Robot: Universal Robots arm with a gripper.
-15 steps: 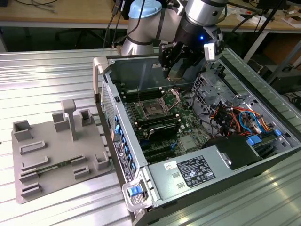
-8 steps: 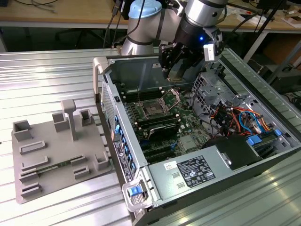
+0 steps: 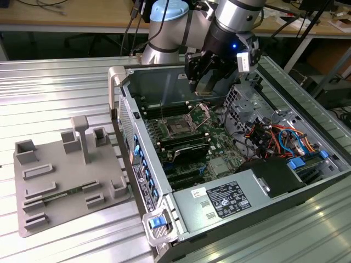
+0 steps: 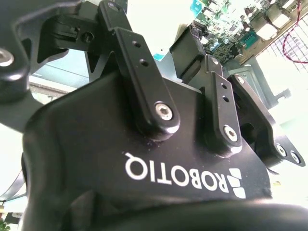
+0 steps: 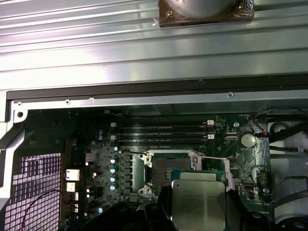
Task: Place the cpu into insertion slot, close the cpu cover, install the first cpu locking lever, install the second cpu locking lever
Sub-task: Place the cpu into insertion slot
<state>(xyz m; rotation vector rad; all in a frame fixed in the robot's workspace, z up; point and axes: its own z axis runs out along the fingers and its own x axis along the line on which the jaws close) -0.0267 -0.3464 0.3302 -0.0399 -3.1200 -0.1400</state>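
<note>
Flat square dull-silver metal cpu, matte top, clenched in black gripper, hanging above dark square fine-pinned insertion slot on green circuit board.

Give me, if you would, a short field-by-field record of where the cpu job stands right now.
gripper: shut on the cpu, over the open computer case
insertion slot: empty, dark centre exposed
cpu cover: swung up, open
grey tray: on the table, at the exterior view's left of the case
</note>
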